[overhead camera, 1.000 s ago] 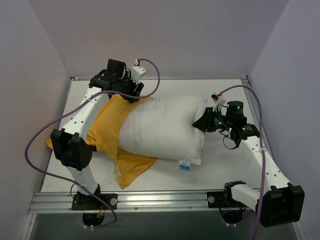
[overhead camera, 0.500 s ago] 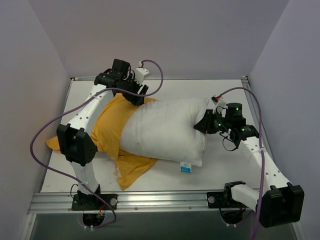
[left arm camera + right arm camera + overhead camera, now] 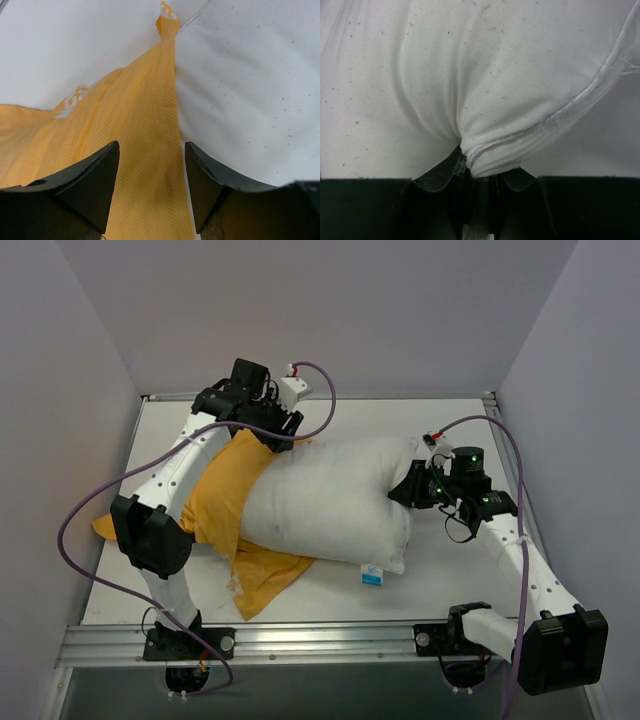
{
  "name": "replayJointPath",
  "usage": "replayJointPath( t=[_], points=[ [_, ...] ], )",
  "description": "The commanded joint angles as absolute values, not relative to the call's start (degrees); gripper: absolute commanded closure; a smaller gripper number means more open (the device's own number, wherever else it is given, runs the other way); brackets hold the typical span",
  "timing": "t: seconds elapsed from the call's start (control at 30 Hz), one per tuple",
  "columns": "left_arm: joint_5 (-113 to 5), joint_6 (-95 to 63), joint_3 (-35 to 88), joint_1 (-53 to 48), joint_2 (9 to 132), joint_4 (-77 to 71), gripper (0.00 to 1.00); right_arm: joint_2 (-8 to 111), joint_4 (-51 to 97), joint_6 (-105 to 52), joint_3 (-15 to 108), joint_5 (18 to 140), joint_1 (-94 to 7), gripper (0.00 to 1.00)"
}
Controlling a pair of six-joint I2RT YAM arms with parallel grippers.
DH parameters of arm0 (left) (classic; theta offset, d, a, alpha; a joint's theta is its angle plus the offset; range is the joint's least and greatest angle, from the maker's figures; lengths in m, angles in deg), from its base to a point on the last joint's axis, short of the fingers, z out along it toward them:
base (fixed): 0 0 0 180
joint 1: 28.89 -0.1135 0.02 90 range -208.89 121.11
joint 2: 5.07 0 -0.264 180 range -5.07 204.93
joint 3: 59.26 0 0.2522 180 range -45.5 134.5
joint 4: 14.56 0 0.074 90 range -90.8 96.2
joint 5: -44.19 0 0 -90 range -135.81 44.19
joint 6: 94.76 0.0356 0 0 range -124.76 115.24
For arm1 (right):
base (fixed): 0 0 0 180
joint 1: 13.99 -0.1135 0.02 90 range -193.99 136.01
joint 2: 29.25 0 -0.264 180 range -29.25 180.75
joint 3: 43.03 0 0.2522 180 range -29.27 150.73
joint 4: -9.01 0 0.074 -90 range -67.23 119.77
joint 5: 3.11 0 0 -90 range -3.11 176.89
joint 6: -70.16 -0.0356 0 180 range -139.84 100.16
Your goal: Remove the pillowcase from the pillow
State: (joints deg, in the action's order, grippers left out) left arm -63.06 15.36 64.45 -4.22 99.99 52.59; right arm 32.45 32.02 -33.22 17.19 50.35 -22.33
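Note:
The white pillow (image 3: 325, 500) lies across the table, its left end still inside the orange-yellow pillowcase (image 3: 215, 495). A small blue-and-white tag (image 3: 371, 576) hangs at its near edge. My left gripper (image 3: 284, 430) hovers at the far rim of the pillowcase, where it meets the pillow. In the left wrist view its jaws stand open (image 3: 151, 150) over a strip of the pillowcase (image 3: 140, 125), and the pillow (image 3: 240, 90) lies to the right. My right gripper (image 3: 408, 488) is shut on the pillow's right end and pinches the seam (image 3: 485, 162).
Purple-grey walls close in the table on the left, back and right. An aluminium rail (image 3: 300, 638) runs along the near edge by the arm bases. Purple cables (image 3: 90, 510) loop beside both arms. A flap of pillowcase (image 3: 265, 580) spreads toward the near edge.
My left gripper has moved right along the far rim of the pillowcase toward the pillow. The right gripper keeps its hold, and the pillow has hardly moved.

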Motion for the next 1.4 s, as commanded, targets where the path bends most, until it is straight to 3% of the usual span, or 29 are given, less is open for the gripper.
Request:
replayJointPath(
  t=[0.0,0.13,0.47,0.53,0.57,0.6,0.83,1.0,1.13,1.37],
  points=[
    [-59.1,16.0,65.0,-4.2,101.7,52.4,0.38,31.0,31.0,-32.8,17.8,50.6,-22.4,1.00],
    [-55.6,14.1,66.1,-4.1,103.1,50.0,0.44,30.6,31.0,-33.0,17.9,50.8,-22.3,1.00],
    [-60.5,16.4,64.5,-3.8,104.4,50.5,0.45,29.8,32.3,-33.1,18.2,52.8,-22.3,1.00],
    [-55.8,15.8,63.8,-3.6,104.6,49.4,0.65,29.9,32.3,-33.6,18.3,53.9,-22.2,1.00],
    [-53.5,15.2,63.9,-3.5,105.0,47.9,0.78,29.7,32.6,-33.8,18.5,54.5,-22.2,1.00],
    [-48.8,14.6,64.5,-3.7,105.9,46.9,0.98,29.6,32.8,-33.9,18.6,55.2,-22.0,1.00],
    [-37.1,9.6,74.5,-10.2,113.0,41.9,0.98,24.6,33.7,-35.9,18.3,54.5,-15.6,1.00],
    [-40.2,7.5,83.5,-18.9,119.0,46.5,0.94,23.7,35.9,-34.3,16.4,51.9,-10.6,1.00],
    [-44.7,9.0,78.9,-20.3,115.6,42.9,0.94,24.6,35.2,-34.6,15.9,51.6,-10.5,1.00],
    [-37.5,13.9,70.1,-22.6,114.6,38.4,0.98,22.8,40.3,-33.1,20.1,56.1,-5.9,1.00]
  ],
)
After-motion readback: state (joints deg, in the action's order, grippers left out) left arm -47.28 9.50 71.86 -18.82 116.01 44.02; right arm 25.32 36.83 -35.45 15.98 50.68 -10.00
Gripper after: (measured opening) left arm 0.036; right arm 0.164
